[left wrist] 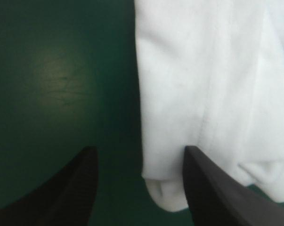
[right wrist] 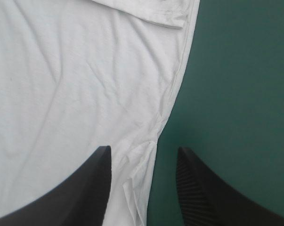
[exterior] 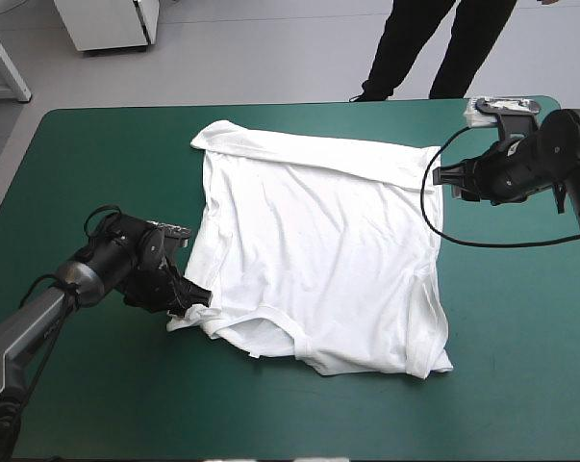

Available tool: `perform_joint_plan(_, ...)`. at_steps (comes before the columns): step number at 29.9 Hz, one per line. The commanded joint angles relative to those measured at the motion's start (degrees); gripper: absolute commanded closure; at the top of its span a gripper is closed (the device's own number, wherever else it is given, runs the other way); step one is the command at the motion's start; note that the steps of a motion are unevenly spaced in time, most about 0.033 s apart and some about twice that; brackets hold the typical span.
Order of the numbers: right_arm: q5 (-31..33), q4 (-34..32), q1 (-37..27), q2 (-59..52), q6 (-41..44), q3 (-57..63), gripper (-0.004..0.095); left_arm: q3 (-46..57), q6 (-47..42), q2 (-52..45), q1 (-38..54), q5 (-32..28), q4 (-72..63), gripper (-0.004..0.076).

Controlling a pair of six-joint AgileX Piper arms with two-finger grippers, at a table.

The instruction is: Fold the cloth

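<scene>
The bench, under its teal-green cover, fills the high view. The white T-shirt lies spread flat on the bench's middle, a little toward the far edge, with light wrinkles across it. Taking the shirt's centre as the dial and 12 o'clock as the far edge, a folded-over band runs along the shirt's side from 11 to 1 o'clock. The curved neckline sits at about 6 o'clock.

The left arm reaches in at 8 o'clock, the left jaws low at the shirt's corner there. They stand open: the two black fingers are well apart, with a rounded tip of white cloth between them, close against one finger, and bare cover ahead of the other.

The right arm comes in at 2 o'clock. The right jaws are also open and straddle the shirt's side edge: one of the fingers is over the cloth, the other over bare cover, with the hemmed edge running ahead between them.
</scene>
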Motion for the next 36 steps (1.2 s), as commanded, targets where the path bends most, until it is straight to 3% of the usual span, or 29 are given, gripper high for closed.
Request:
perform_joint_plan(1,0.1,0.3,-0.6,-2.3,-0.6,-1.5,0.0494,-1.2,2.7,0.2,1.5,-1.6,-1.7,0.0328)
perform_joint_plan(8,0.1,0.3,-0.6,-2.5,-0.6,-1.5,0.0494,-1.2,5.7,6.7,1.5,-3.5,-6.5,0.0329)
perform_joint_plan(10,0.1,0.3,-0.6,-2.8,-0.6,-1.5,0.0494,-1.2,5.7,7.9,1.5,-3.8,-6.9,0.0361)
perform_joint_plan(13,0.1,0.3,-0.6,-3.7,-0.6,-1.0,0.0494,-1.2,5.2,8.9,1.5,-4.4,-7.0,0.0514)
perform_joint_plan(16,0.1,0.3,-0.5,-5.4,-0.6,2.8,0.0494,-1.2,6.3,9.0,1.5,-4.6,-7.2,0.0745)
perform_joint_plan(25,-1.5,7.4,-0.5,-16.4,-3.5,26.7,0.0470,-1.2,6.8,9.0,1.4,-5.0,-7.9,0.0746)
perform_joint_plan(31,-2.4,11.5,-0.3,-19.0,-4.8,35.2,0.0457,-1.2,8.1,9.0,1.4,-5.4,-10.3,0.0746)
perform_joint_plan(36,-6.5,11.2,6.4,-19.6,-2.7,39.1,0.0457,-1.2,8.3,9.0,1.4,-5.6,-10.3,0.0746)
